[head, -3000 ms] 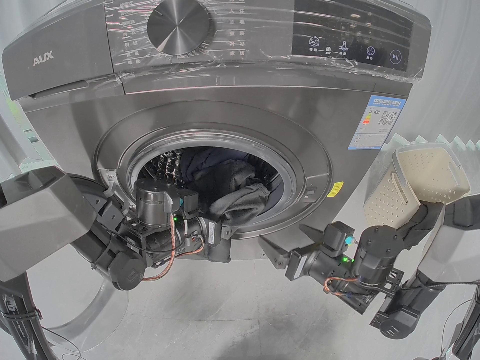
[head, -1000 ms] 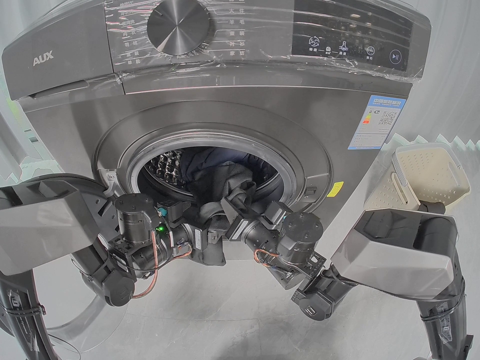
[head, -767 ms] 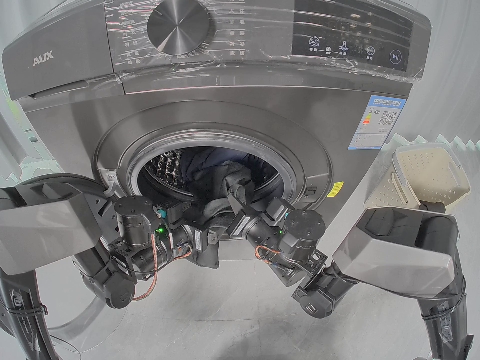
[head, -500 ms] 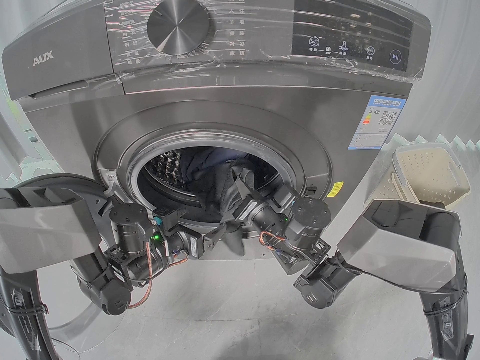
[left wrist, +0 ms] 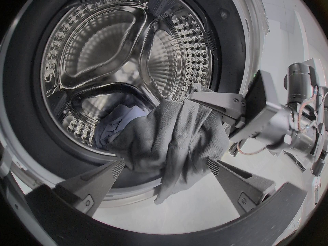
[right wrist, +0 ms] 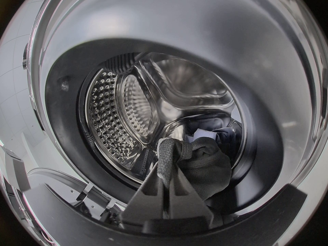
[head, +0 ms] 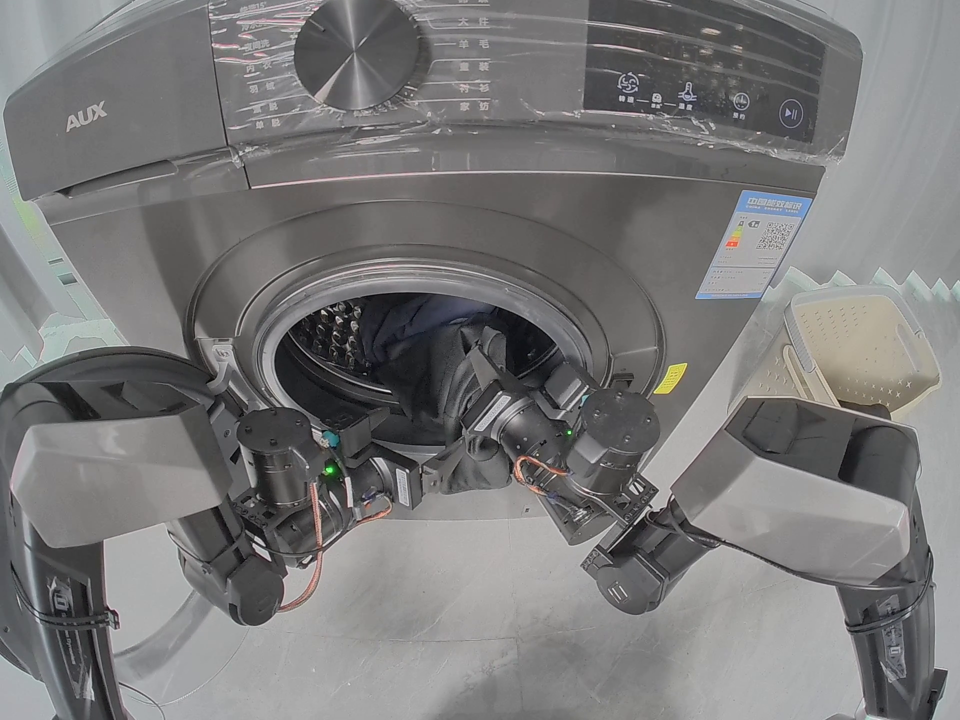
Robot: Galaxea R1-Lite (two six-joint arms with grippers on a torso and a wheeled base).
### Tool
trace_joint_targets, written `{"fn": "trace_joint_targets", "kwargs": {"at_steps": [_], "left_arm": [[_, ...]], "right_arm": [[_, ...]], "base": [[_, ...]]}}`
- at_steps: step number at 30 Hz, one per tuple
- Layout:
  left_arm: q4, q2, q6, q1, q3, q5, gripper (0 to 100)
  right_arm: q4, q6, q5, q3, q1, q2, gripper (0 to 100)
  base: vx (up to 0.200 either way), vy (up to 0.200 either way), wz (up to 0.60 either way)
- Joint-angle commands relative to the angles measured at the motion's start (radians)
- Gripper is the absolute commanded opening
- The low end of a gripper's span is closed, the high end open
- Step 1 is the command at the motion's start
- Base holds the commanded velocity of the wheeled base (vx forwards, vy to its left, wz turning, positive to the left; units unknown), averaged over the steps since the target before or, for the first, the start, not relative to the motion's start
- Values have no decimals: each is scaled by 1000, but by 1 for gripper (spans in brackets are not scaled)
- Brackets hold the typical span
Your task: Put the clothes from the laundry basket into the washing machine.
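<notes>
My right gripper [right wrist: 167,171] clamping a fold of the grey garment [left wrist: 171,137] at the washing machine [head: 600,242] mouth, the garment's tail hanging outside, my left gripper [left wrist: 164,163] sitting wide open just below it

Head view facing washing machine [head: 500,222] front, both wrist views close, sharing drum [left wrist: 102,48]

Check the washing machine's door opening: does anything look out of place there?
The dark grey knitted garment is not fully inside: one end hangs out over the lower door rim of the grey metal washing machine. The right claw grips its upper fold.
</notes>
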Motion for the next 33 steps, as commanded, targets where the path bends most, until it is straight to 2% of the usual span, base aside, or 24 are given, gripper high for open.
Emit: {"fn": "trace_joint_targets", "kwargs": {"at_steps": [1,2,14,18,23,24,29,32,33], "left_arm": [[1,86,-6,-11,-90,0,100],[4,94,-6,-11,-102,0,100],[61,163,-7,-6,-275,0,100],[78,195,-7,2,-346,0,100],[121,231,-9,15,-429,10,100],[122,232,-9,15,-435,11,0],[135,232,-11,21,-447,14,0],[135,235,-14,34,-478,17,0],[135,238,-15,41,-501,23,0]], "right_arm": [[0,-1,2,8,17,-2,0],[0,-3,2,12,18,-2,100],[-2,0,1,10,40,-7,100],[0,-6,-1,59,57,-11,100],[-2,-47,-2,136,66,-30,100],[-3,-59,-2,148,66,-36,100],[-3,-73,-27,219,58,-135,100],[-2,-87,-28,312,52,-207,100],[-2,-108,-27,383,51,-241,100]], "base": [[0,0,0],[0,0,0],[0,0,0],[0,0,0],[0,0,0],[0,0,0],[0,0,0],[0,0,0],[0,0,0]]}}
